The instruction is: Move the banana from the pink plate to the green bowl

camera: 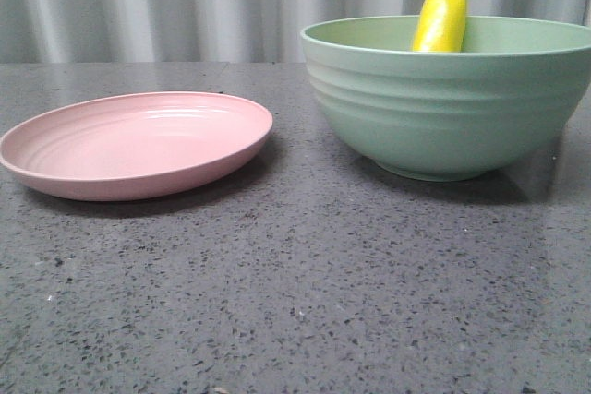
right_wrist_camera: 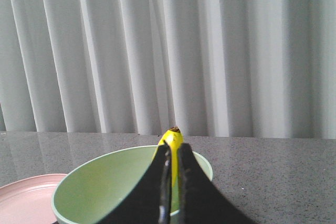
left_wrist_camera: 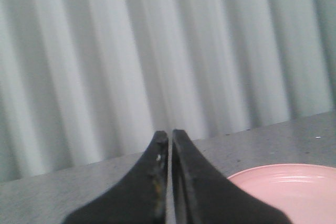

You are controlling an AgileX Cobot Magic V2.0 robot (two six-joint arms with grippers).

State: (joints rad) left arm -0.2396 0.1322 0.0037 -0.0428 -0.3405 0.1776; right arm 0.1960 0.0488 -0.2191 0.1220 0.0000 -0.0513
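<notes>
The banana [camera: 441, 16] stands nearly upright inside the green bowl [camera: 443, 108], leaning on its far wall with its dark tip above the rim. The pink plate [camera: 138, 145] lies empty to the left of the bowl. Neither gripper shows in the front view. In the left wrist view my left gripper [left_wrist_camera: 169, 136] is shut and empty, with the plate's edge [left_wrist_camera: 294, 192] beside it. In the right wrist view my right gripper [right_wrist_camera: 172, 148] is shut and empty, held back from the bowl [right_wrist_camera: 105, 187]. The banana [right_wrist_camera: 172, 136] shows beyond the fingertips, apart from them.
The dark speckled tabletop [camera: 295, 302] stretches in front of the plate and the bowl. A pale pleated curtain [camera: 185, 6] hangs behind the table's far edge. The pink plate's edge [right_wrist_camera: 26, 198] also shows beside the bowl in the right wrist view.
</notes>
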